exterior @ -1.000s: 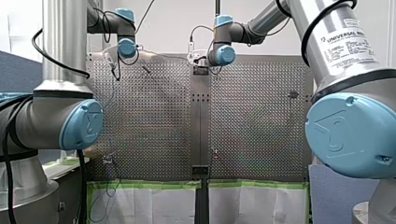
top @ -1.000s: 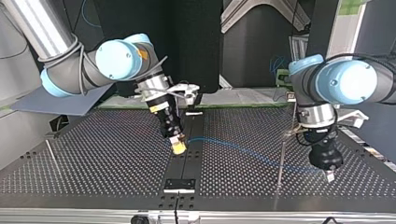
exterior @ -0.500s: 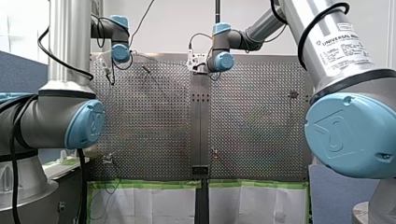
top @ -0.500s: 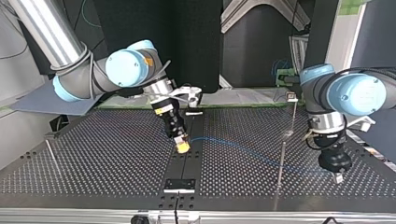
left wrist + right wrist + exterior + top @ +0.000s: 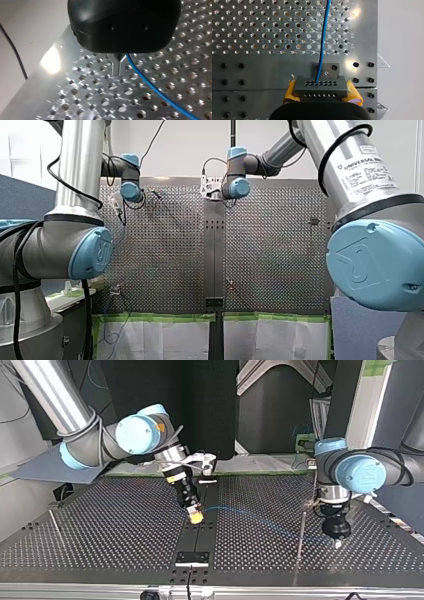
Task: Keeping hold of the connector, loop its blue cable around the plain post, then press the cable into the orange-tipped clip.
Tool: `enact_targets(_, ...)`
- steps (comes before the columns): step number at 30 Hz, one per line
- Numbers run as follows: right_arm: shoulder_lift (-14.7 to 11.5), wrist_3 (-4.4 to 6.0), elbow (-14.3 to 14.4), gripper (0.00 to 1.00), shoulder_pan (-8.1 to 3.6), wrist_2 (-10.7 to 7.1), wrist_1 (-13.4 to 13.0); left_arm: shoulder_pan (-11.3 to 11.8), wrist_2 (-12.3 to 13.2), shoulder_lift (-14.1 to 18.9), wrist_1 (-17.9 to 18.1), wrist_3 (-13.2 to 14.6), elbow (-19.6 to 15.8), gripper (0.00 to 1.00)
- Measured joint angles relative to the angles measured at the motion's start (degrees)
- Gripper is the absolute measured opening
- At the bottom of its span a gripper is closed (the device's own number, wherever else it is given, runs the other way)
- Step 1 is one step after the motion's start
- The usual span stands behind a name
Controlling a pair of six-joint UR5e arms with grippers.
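Observation:
My right gripper (image 5: 321, 94) is shut on the grey connector (image 5: 320, 86), with a yellow pad at each side. It hangs tilted over the table's centre strip (image 5: 199, 535) in the top view. The blue cable (image 5: 260, 521) leaves the connector and runs low over the perforated plate to my left gripper (image 5: 338, 543) at that view's right. In the left wrist view the metal fingers (image 5: 119, 67) are shut close above the plate, and the cable (image 5: 150, 86) comes out beside them. A thin plain post (image 5: 301, 532) stands just beside my left gripper, and the cable crosses it.
A second thin post (image 5: 55, 527) stands at the top view's left. A small bracket (image 5: 192, 557) sits on the centre strip near the table's edge. A small red-tipped part (image 5: 229, 282) shows by the strip in the front view. Green tape edges the table.
My left gripper has moved with the cable end toward the thin post, leftward in the top view. My right gripper shifted slightly at first, then held still with the connector.

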Motion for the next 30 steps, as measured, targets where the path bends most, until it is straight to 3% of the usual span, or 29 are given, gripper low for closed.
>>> enact_targets(6,1.96,-0.93,0.01,0.00,0.00,1.51,0.52,-0.18,1.33,-0.29,2.81,-1.42,-1.82,0.02)
enact_targets(11,3.86,-1.14,0.04,0.00,0.04,2.65,0.67,-0.46,1.85,-0.47,3.89,-2.10,-2.50,0.11)
enact_targets(15,5.56,-1.28,0.20,0.00,0.26,3.47,1.11,-0.66,2.53,-1.60,4.08,-2.19,-2.68,0.11)
enact_targets(17,6.40,-1.48,0.40,0.00,0.38,4.18,1.22,-0.85,2.94,-2.42,4.08,-2.10,-2.71,0.28)
enact_targets(21,7.56,-1.88,1.09,0.00,0.60,5.59,1.01,-1.41,4.36,-3.83,4.19,-1.79,-2.72,0.38)
enact_targets(23,7.93,-1.96,1.76,0.00,0.70,5.98,0.48,-1.57,5.28,-4.15,4.12,-1.71,-2.72,0.52)
enact_targets(24,8.06,-1.93,2.31,0.00,0.75,6.10,-0.03,-1.61,5.56,-4.21,4.06,-1.65,-2.73,0.52)
enact_targets(26,8.19,-1.87,3.23,0.00,0.79,6.30,-0.92,-1.65,5.71,-4.31,3.86,-1.34,-2.89,0.83)
enact_targets(27,8.24,-1.84,3.90,0.00,0.81,6.44,-1.59,-1.65,5.55,-4.34,3.79,-1.15,-3.00,0.83)
enact_targets(28,8.29,-1.86,4.45,0.00,0.82,6.52,-2.13,-1.66,5.21,-4.37,3.71,-0.90,-3.15,1.00)
enact_targets(30,8.54,-1.91,5.35,0.00,0.89,6.64,-3.14,-1.68,4.68,-4.36,3.42,-0.48,-3.33,1.00)
